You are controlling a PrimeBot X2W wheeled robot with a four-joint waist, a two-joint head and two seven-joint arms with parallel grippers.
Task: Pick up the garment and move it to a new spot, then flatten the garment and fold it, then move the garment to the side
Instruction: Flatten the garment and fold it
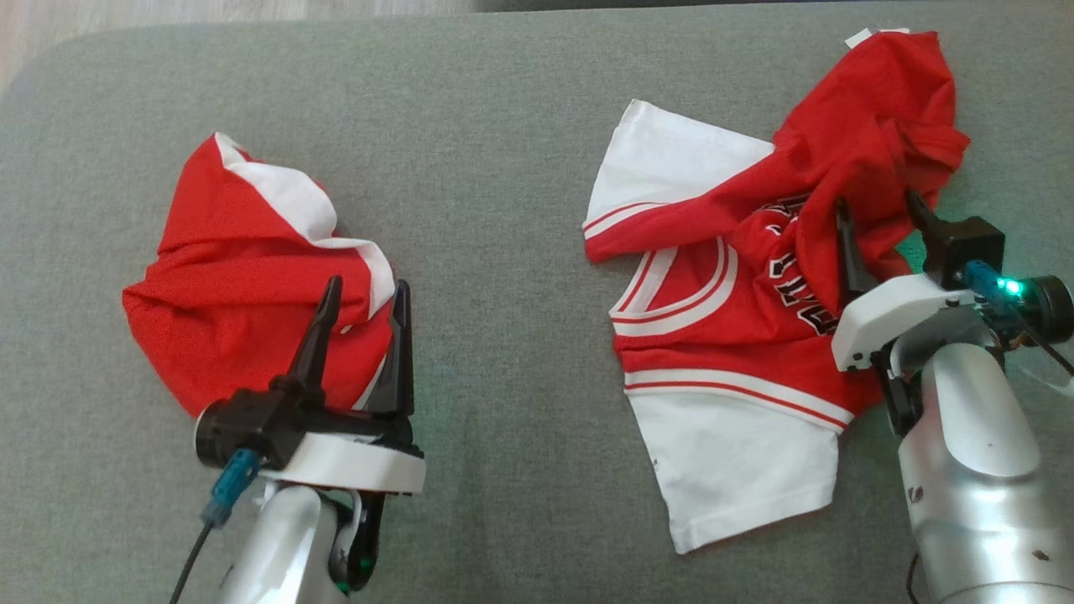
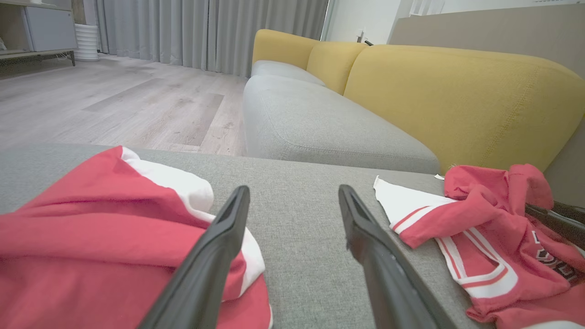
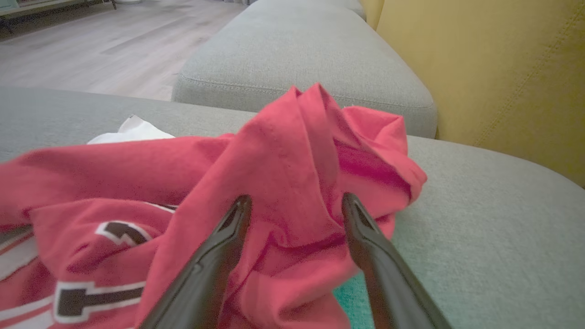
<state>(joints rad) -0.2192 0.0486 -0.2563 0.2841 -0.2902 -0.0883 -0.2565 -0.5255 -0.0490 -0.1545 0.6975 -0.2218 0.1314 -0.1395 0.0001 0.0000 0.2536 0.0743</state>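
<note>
The red shirt [image 1: 722,335] lies bunched up, not folded yet. The left tool [image 1: 369,283] and right tool [image 1: 876,201] are wide.

The right forearm [image 1: 973,470] is a smooth, rounded silver-grey tube with a few small dark marks on it. At its top sits a white wrist housing [image 1: 889,315], flat with rounded corners. Beside this housing are a black box [image 1: 973,243], a blue connector [image 1: 982,281] and a small green light [image 1: 1013,288]. From the housing rise the two long dark fingers [image 1: 852,252] of the right gripper [image 1: 876,201], which narrow to points. The left gripper [image 1: 369,283] is built the same; beside its own housing a blue plug [image 1: 231,485] ends a black cable [image 1: 189,562].
</note>
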